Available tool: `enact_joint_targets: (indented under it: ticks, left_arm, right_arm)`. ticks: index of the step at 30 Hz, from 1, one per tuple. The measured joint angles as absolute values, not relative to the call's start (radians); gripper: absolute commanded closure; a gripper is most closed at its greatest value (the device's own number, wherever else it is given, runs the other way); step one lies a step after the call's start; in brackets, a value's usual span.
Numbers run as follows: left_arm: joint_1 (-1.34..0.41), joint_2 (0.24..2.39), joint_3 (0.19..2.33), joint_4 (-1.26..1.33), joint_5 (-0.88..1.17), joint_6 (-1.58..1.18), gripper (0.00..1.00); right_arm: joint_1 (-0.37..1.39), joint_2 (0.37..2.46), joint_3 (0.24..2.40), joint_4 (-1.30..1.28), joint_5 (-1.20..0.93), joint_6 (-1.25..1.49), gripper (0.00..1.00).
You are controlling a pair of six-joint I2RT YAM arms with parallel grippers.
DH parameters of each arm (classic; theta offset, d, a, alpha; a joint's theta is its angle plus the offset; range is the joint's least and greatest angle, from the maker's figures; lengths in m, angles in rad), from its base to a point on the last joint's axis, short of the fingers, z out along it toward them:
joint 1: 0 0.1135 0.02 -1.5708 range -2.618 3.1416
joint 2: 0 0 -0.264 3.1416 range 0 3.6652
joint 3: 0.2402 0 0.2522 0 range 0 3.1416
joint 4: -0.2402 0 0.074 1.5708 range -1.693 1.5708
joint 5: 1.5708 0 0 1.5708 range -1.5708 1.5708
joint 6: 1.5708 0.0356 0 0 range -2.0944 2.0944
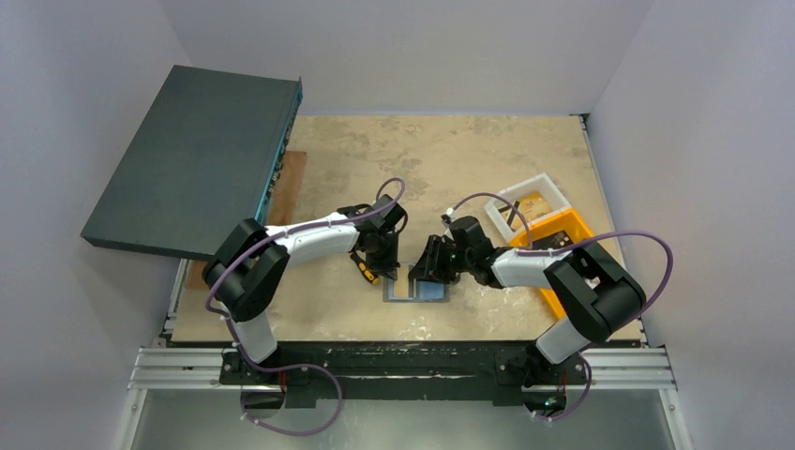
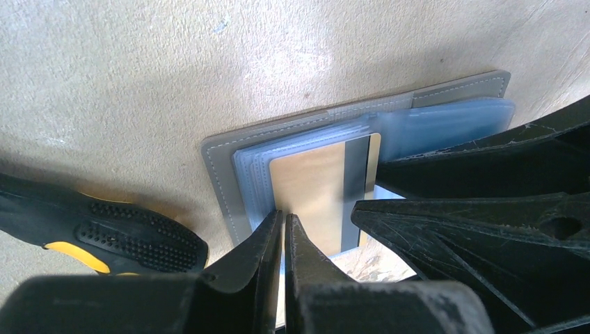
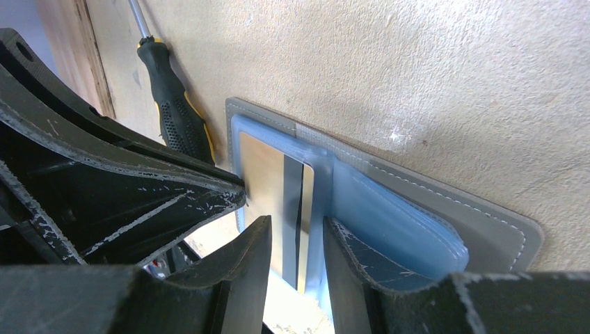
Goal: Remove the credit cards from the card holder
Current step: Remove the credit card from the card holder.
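1. Tabletop (image 1: 469, 159): the holder (image 1: 422, 292) lies on it opened flat, inside up. It sits near the front edge, between your two arms.
2. Holder: judged step is the first extraction. A gold card (image 2: 316, 184) with a dark stripe sits partly out of the pale blue sleeves (image 3: 389, 223). No card lies loose on the tabletop, so the task looks barely begun.
3. Right pincer (image 3: 296, 254): about a quarter open and gripping nothing. One finger is over the card and the other is on the sleeves of the right-hand page. It appears to be pinning the holder down.
4. Left pincer (image 2: 284, 233): closed to a thin slit, with its tips at the card's left edge, partway along. You cannot tell whether the card edge or a sleeve lip is pinched.
5. Screwdriver (image 3: 174, 118): lies just beside the holder's left edge, close to your left arm's path.
6. Next move, as judged: confirm the pinch is on the card alone. Then draw the card out along the sleeve's opening while the right pincer holds the holder flat. If the holder lifts as well, re-grip.
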State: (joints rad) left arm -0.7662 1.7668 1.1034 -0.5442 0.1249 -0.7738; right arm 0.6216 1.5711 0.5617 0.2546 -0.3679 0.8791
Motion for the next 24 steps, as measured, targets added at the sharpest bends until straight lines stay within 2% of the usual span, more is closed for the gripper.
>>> enact_joint_targets:
  ticks: [6, 24]
  left_arm:
    - [-0.766, 1.767, 1.104, -0.545, 0.123, -0.773, 0.91]
    - [-0.766, 1.767, 1.103, -0.552, 0.121, -0.766, 0.9]
  right_arm:
    - [0.621, 1.572, 0.56, 0.259, -0.37, 0.879, 0.65]
    - [0.617, 1.578, 0.555, 0.273, -0.385, 0.88, 0.65]
